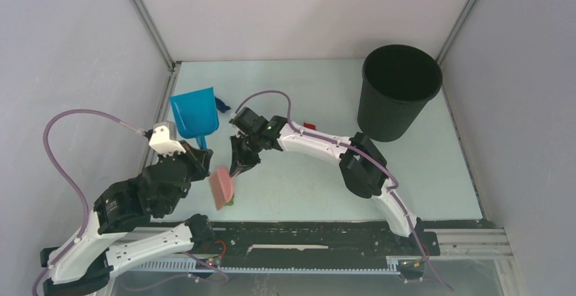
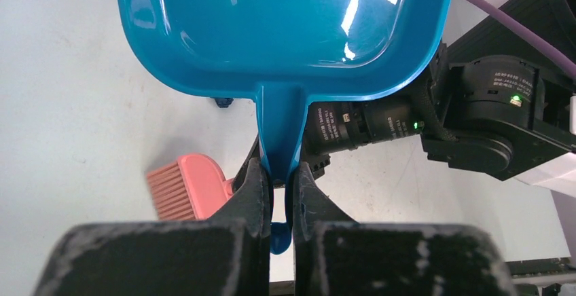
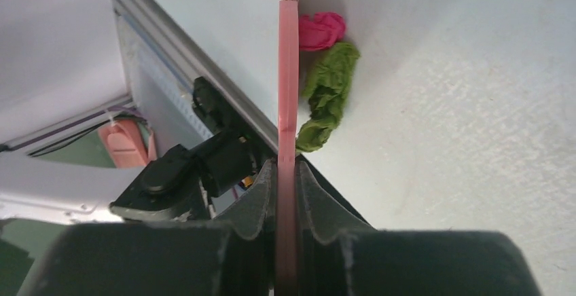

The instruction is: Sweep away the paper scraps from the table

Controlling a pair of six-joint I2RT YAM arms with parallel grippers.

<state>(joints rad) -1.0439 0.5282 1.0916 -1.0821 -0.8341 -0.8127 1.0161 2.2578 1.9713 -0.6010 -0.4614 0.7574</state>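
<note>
My left gripper (image 1: 202,148) is shut on the handle of the blue dustpan (image 1: 195,112), which lies at the table's left; in the left wrist view the dustpan (image 2: 285,31) fills the top and looks empty. My right gripper (image 1: 239,167) is shut on the pink hand brush (image 1: 221,187), seen edge-on in the right wrist view (image 3: 288,72). A magenta scrap (image 3: 321,30) and a green scrap (image 3: 328,96) lie against the brush's far side. A dark blue scrap (image 1: 221,104) sits by the dustpan's mouth. A red scrap (image 1: 310,125) lies behind the right arm.
A black bin (image 1: 397,91) stands at the table's back right. The pale green table (image 1: 407,180) has an aluminium frame edge (image 3: 183,58) close to the brush. Grey walls close in the left, back and right sides.
</note>
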